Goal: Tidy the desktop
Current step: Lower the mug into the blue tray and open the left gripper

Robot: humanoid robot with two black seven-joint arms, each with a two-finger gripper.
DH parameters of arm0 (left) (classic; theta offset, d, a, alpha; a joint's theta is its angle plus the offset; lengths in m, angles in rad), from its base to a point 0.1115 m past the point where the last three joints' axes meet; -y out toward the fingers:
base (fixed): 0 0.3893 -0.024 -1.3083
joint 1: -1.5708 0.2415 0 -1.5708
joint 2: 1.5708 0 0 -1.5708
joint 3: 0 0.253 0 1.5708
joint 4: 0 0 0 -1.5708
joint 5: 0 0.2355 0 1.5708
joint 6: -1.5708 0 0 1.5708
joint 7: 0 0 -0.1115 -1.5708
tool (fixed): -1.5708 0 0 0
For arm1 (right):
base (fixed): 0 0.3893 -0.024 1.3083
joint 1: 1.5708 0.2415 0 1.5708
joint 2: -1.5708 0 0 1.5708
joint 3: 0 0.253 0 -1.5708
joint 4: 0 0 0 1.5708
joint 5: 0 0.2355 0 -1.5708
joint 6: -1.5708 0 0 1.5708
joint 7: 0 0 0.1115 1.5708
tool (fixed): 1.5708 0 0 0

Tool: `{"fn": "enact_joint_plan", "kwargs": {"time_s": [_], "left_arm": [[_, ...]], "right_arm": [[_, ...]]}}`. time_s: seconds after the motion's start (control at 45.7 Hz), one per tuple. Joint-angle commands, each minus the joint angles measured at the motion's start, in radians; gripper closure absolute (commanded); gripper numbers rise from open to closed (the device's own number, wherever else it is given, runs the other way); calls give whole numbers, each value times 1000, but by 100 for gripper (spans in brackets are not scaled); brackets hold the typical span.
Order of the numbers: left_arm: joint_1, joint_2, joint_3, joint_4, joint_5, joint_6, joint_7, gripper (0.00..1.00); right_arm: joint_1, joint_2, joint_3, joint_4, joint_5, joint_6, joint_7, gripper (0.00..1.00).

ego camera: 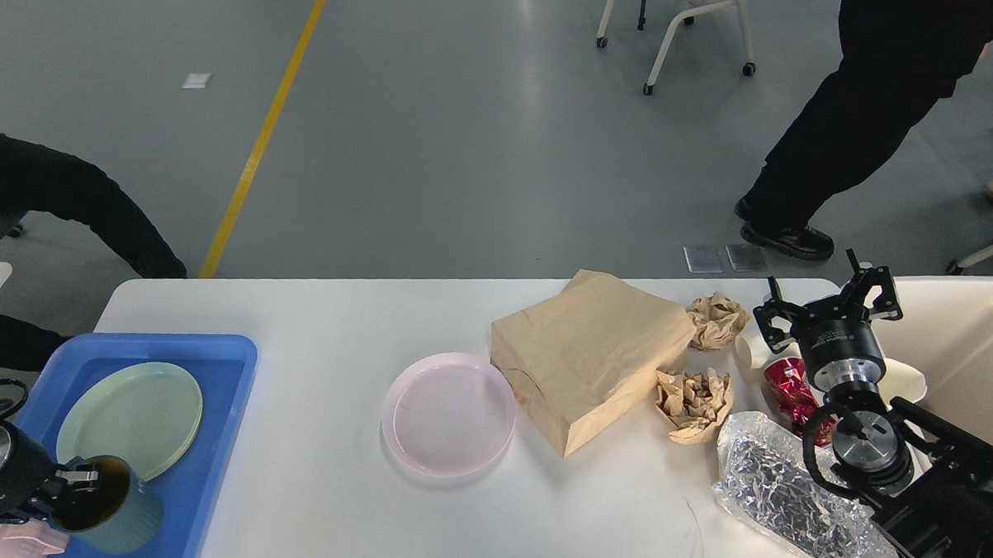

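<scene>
My tabletop [323, 516] is plain white. At its left end sits a bright blue tray [213, 437] holding a pale green plate [130, 417], a grey-blue cup [112, 505] dark brown inside, and a pale pink mug [15, 556]. Mid-table I see a pale pink plate [449, 414] with faint concentric rings and a tan paper bag [590, 354]. Two crumpled paper wads [695, 402] are tan too. Further right lie a shiny red wrapper [785, 389], crinkled silver foil [781, 492] and a cream bin [974, 353]. My right claw [828, 300] is black.
</scene>
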Motion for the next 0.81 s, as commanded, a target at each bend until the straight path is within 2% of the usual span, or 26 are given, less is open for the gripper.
{"fn": "enact_joint_plan", "kwargs": {"time_s": [0.0,0.788], "left_arm": [[9,0,-4,2,0,6,-1,100],[49,6,-5,-21,-8,10,-7,100]], "right_arm": [[0,0,1,0,0,0,0,0],[0,0,1,0,0,0,0,0]]}}
